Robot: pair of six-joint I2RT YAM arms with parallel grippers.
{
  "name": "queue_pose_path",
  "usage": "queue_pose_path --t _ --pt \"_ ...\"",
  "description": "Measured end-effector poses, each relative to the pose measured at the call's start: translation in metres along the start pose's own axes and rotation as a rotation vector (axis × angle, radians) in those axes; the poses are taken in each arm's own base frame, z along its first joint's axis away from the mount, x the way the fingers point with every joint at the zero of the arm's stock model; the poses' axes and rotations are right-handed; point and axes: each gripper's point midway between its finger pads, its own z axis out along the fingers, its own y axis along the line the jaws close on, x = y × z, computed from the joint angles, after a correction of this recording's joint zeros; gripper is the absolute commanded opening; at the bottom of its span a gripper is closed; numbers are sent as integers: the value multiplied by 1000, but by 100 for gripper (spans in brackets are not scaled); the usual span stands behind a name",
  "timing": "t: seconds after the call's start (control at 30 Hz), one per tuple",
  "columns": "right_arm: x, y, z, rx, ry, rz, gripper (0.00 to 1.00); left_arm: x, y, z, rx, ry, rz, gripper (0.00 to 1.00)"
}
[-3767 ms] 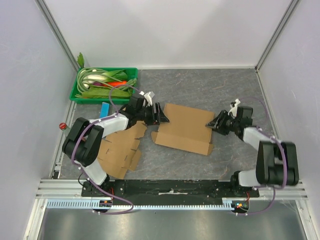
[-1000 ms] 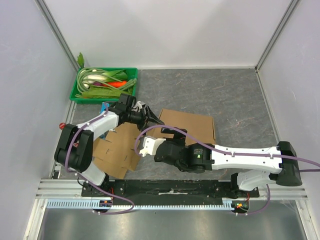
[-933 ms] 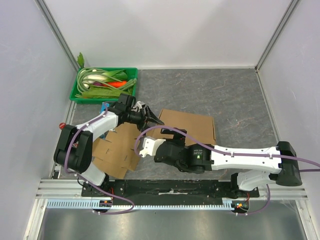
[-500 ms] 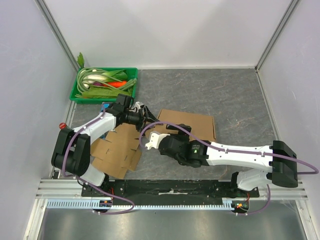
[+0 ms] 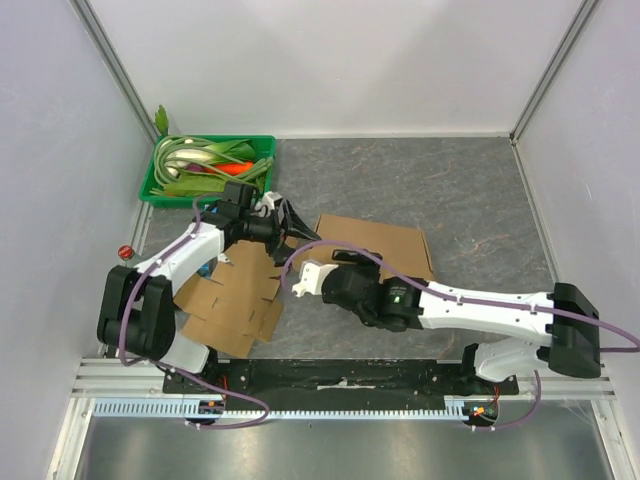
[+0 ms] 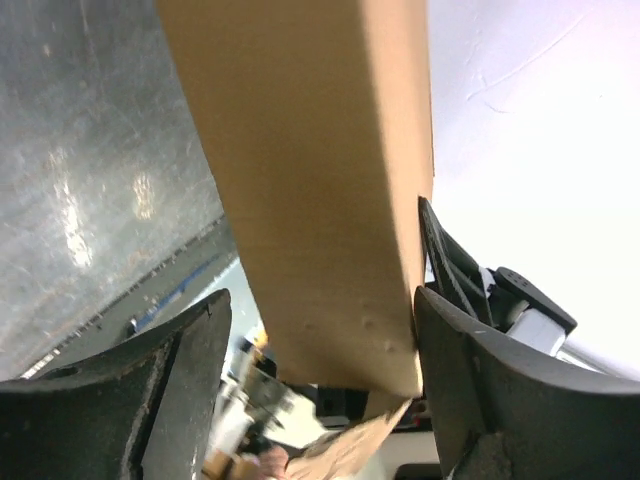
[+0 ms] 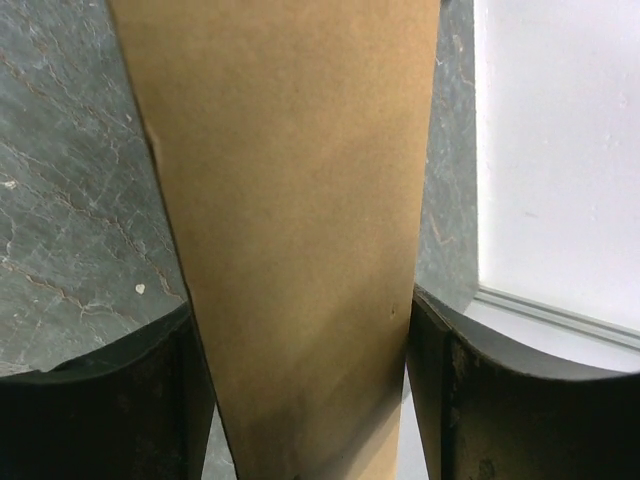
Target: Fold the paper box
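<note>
The paper box [image 5: 378,247] is a brown cardboard piece, partly folded, in the middle of the table. My left gripper [image 5: 289,222] is at its left end. In the left wrist view a cardboard panel [image 6: 310,180] stands between the fingers of the left gripper [image 6: 320,300]; it touches the right finger [image 6: 450,360] and stands apart from the left one, so the gripper is open. My right arm reaches across from the right, and the right gripper [image 5: 350,262] meets the box's near left edge. In the right wrist view the cardboard [image 7: 290,200] fills the right gripper [image 7: 300,320] from finger to finger.
A second flat cardboard sheet [image 5: 232,300] lies on the table at the near left. A green basket [image 5: 160,185] of vegetables stands at the back left. A bottle with a red cap stands by the left wall.
My right gripper has slid up onto the box's near left edge and closed around the cardboard. My left gripper has drawn back to the left and opened wider.
</note>
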Motion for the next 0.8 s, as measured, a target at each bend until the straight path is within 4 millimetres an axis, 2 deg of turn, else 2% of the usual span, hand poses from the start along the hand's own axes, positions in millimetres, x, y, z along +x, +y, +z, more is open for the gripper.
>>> queue_pose_path --t 0.1,0.2,0.27,0.33,0.4,0.5,0.6,0.67,0.73,0.8 --pt "4 -9 -2 -53 -13 64 68 -12 -10 -18 1 -107 147 83" --pt "13 -22 0 -102 -3 149 68 -23 -23 -45 -32 -310 319 82" --pt "20 -30 1 -139 5 202 68 -25 -34 -67 -26 -468 442 74" --pt "30 -39 4 -192 29 251 68 -14 -37 -86 12 -611 578 71" --pt "38 -45 7 -253 46 303 69 -2 -38 -94 54 -687 712 70" --pt "46 -44 13 -351 59 369 67 11 -35 -80 67 -686 914 69" --pt "47 -39 18 -441 63 405 66 28 -31 -55 41 -631 1123 74" --pt "44 -30 20 -503 64 413 65 41 -38 -44 53 -606 1289 73" --pt "41 -25 20 -535 61 414 65 42 -44 -39 51 -606 1415 71" --pt "37 -23 19 -556 45 421 64 35 -48 -36 30 -610 1494 63"
